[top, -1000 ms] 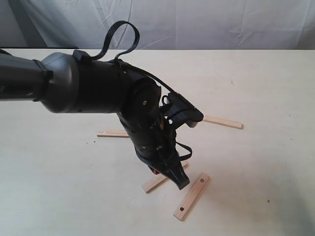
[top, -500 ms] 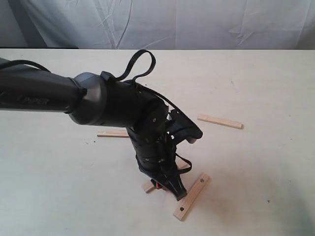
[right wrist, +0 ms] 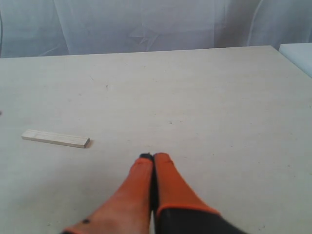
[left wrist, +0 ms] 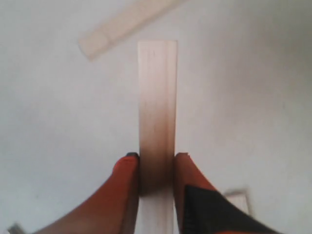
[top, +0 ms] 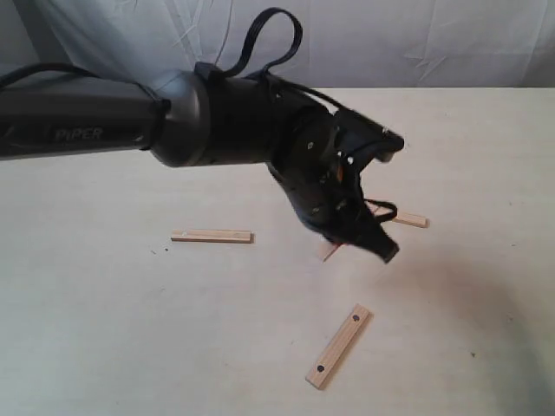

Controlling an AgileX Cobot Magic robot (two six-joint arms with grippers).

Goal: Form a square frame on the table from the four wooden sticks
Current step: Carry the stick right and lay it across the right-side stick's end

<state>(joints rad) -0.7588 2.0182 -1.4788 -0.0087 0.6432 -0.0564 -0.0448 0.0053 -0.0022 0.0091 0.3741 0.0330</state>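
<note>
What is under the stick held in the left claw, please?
Pale table shows around the held stick, another stick lying past its tip; the patch directly beneath is covered.

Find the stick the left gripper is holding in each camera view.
Exterior view: held stick, mostly hidden, seemingly the thin sliver under the left gripper, near centre.
Left wrist view: middle of the picture, clamped between the fingers.
Right wrist view: not in it.
Shared landmark: the pale table.

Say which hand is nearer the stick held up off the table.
Left. The left hand is clamped on that stick; the right hand is shut empty, outside the exterior view.
</note>
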